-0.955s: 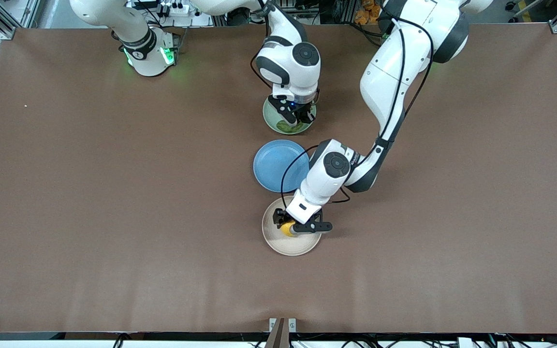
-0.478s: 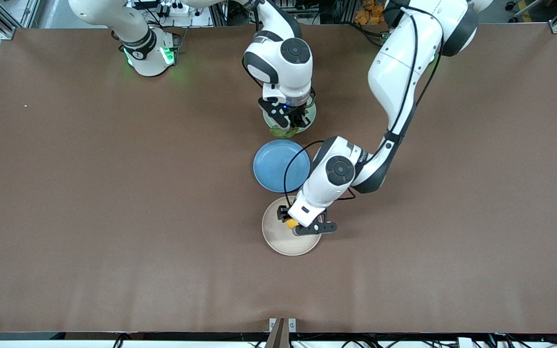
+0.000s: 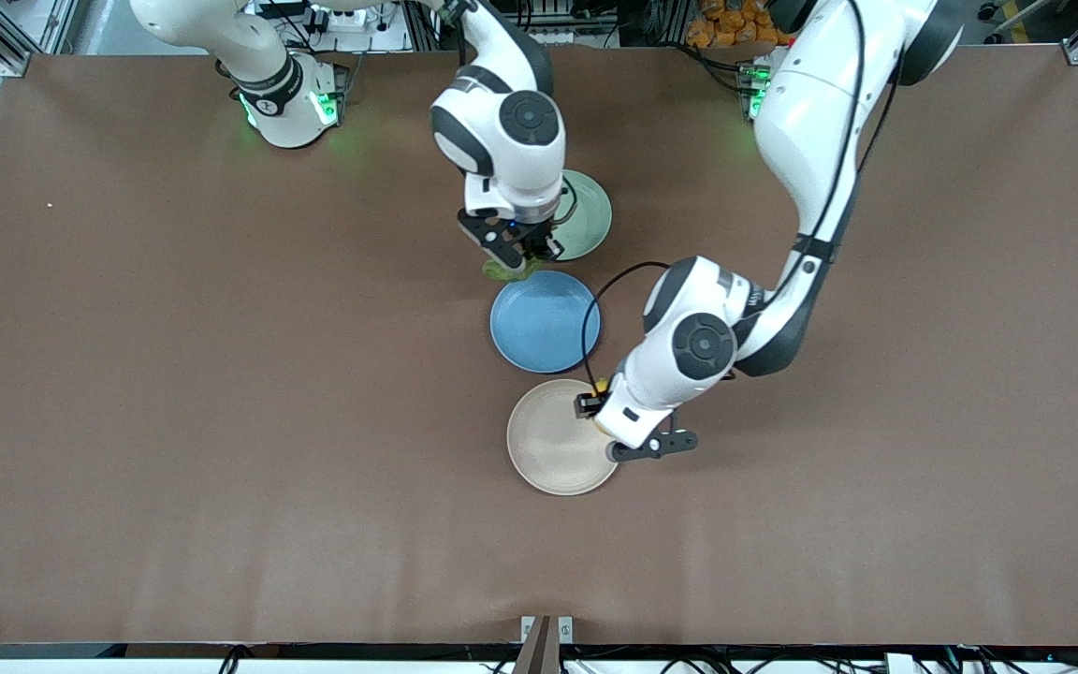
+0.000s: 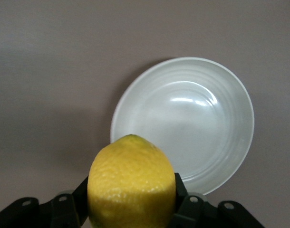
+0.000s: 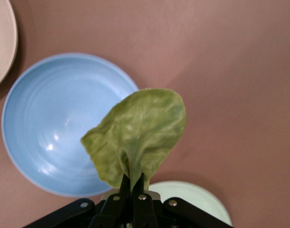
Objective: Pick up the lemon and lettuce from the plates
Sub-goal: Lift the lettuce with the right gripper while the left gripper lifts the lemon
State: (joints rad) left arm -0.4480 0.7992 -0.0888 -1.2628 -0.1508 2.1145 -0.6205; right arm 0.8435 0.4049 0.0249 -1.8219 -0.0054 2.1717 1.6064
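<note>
Cream plate (image 3: 553, 445) sits nearest the front camera on the bench (image 3: 174, 421); empty. Left hand (image 3: 600, 412) is up in the air over that plate's rim, at the edge toward the blue plate (image 3: 539, 323). Its fingers are pinching the lemon (image 4: 131, 183) across the middle, one on each side, so the fruit sits wedged and cannot roll out. Lemon is clear of the cream plate; only a sliver of yellow shows from the front.

Blue plate is just farther from the camera than the cream plate, nothing in it.

Right hand (image 3: 517, 255) hangs over the blue plate's farther rim, fingers pressed together on the lower edge of the lettuce (image 5: 138, 137). Leaf dangles limp from the pinch; a thin floppy thing is best gripped by an edge like this.

Mint plate (image 3: 586, 220) is just farther than the blue plate, partly under the right arm, visible part bare.

Judgement: both picks look done; each item is off its plate.
</note>
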